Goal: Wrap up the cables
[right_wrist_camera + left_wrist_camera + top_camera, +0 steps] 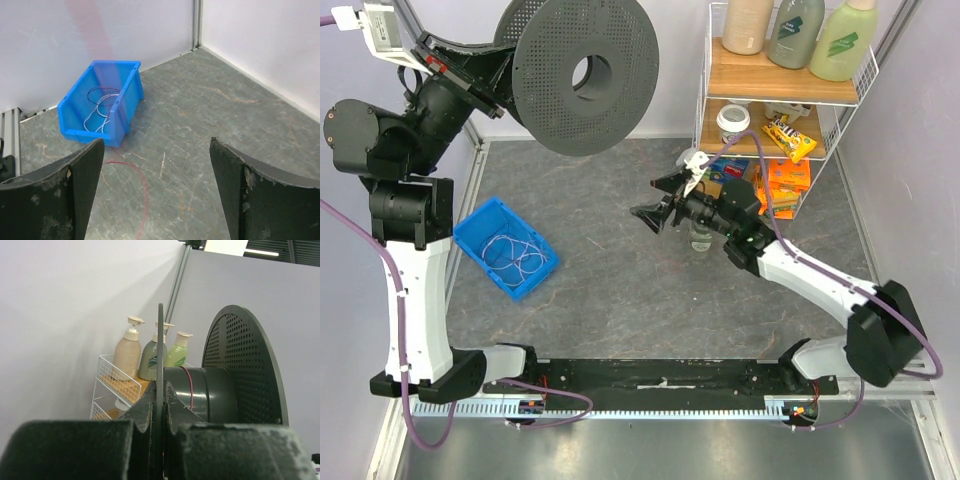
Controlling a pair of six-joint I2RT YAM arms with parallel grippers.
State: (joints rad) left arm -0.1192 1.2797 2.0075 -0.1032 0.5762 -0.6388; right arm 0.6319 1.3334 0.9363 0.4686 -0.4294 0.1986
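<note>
Working over a grey stone-patterned table [650, 300], walled in white. Holding up the biggest item, the dark perforated spool [585, 75], high over the far left corner with its axis roughly level; judged a way of leaving the core exposed and ready to take turns of wire.

Gripped by the left gripper [160, 396], clamped tight on the rim of one thin flange [160, 350], edge-on between the fingers. Left arm reared upright from its base, elbow folded back, wrist raised near the top of the overhead view. Right arm stretched low and forward across mid-table, forearm angled left, right gripper [650, 200] spread wide and holding nothing, pointed toward the blue bin [478, 214].

Bin parked near the left wall, well apart from both hands, probably to corral loose wire. Inside it, the cables [100, 107]: thin pale loops heaped on the bin floor, not yet fetched.

Smallest: a thin pink-red line around the hub [186, 385]; cable or marking, cannot tell.
</note>
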